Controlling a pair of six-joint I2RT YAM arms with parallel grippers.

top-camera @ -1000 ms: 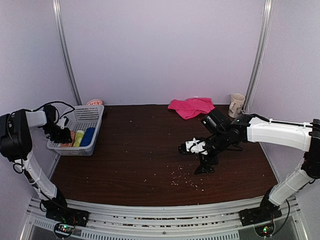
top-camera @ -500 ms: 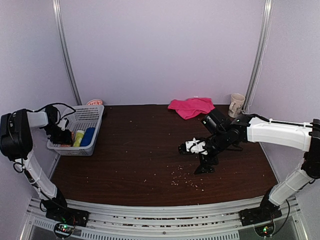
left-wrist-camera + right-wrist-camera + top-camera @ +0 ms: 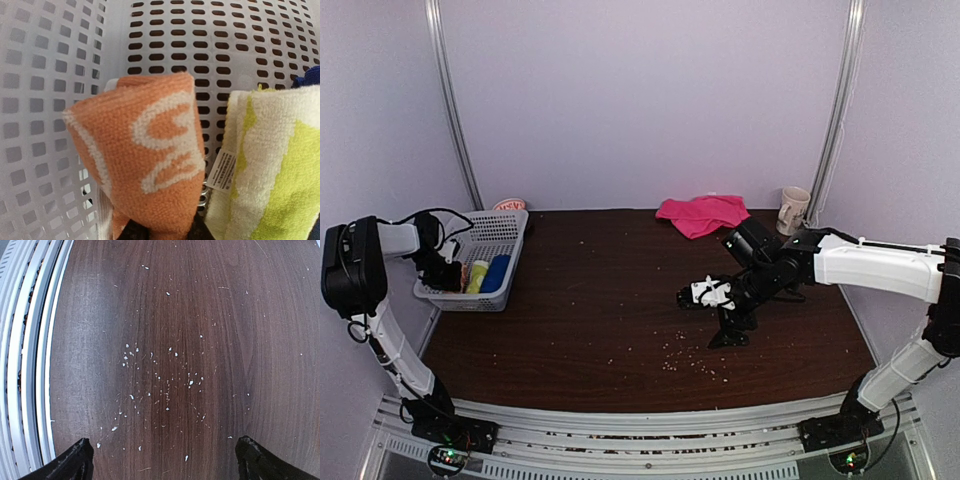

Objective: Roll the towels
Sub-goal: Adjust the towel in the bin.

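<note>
While the right arm waits over the middle of the table [image 3: 620, 330], the left gripper [image 3: 445, 272] reaches down into the white lattice basket [image 3: 490, 232] at the table's left edge. Its wrist camera is filled by the orange towel [image 3: 150, 160], cream-patterned and bunched into a thick upright fold at the mouth of the jaws. The fingers are almost wholly hidden under the cloth, so I cannot tell whether they have clamped on it or only stand around it. Just beside it sits a cream and lime-green cloth [image 3: 270, 170] with a small label.

The reach likely serves to set this towel in the basket beside the others. The pink towel [image 3: 702, 213] lies crumpled at the far edge, near the cream mug [image 3: 792, 209], well apart from both arms. The right gripper [image 3: 165, 457] hovers over crumb-speckled wood, fingers spread wide and holding nothing, probably kept ready to help.
</note>
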